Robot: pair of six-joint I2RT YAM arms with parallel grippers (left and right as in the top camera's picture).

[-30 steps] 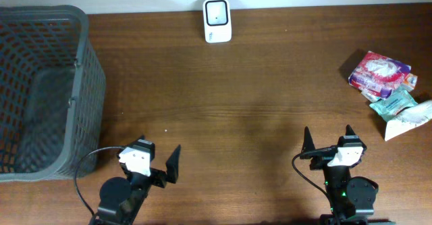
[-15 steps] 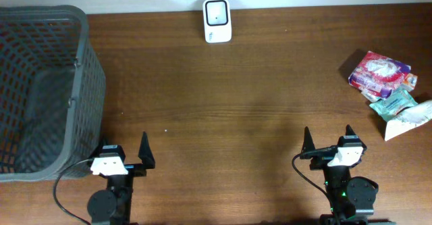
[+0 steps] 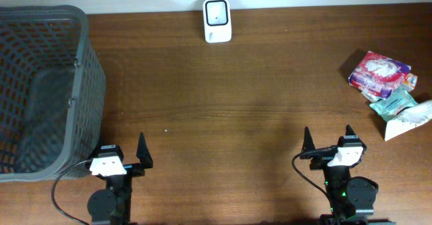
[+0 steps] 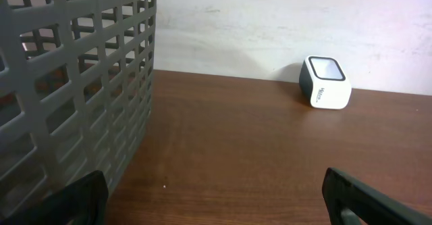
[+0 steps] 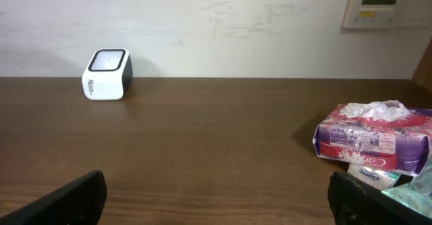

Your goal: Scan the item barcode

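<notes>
Left arm has swung since a second ago: it was angled in toward the middle of the desk, and now I have it squared up and facing straight ahead, nearer the basket. Over the last half second it barely shifted. Right arm is unchanged, and nothing on the desk has moved. Left claw is wide apart and holds nothing; in the left wrist view its dark fingers sit at the two bottom corners with bare desk between them. Right claw is also wide apart and empty, low at the near edge, pointing toward the far wall. Scanner is white with a dark side, standing upright at the far edge of the desk against the wall, a bit left of centre, window up, well apart from both claws. Items are bunched at the far right of the desk: a red and purple tissue pack, with a teal pack just beside it on the near side, and a white pouch touching the teal one at the desk's right edge. All three are ahead and to the right of the right claw, out of contact. The grey mesh basket fills the left side; the left claw is just beside its near corner. I can't make out a barcode on any pack.
</notes>
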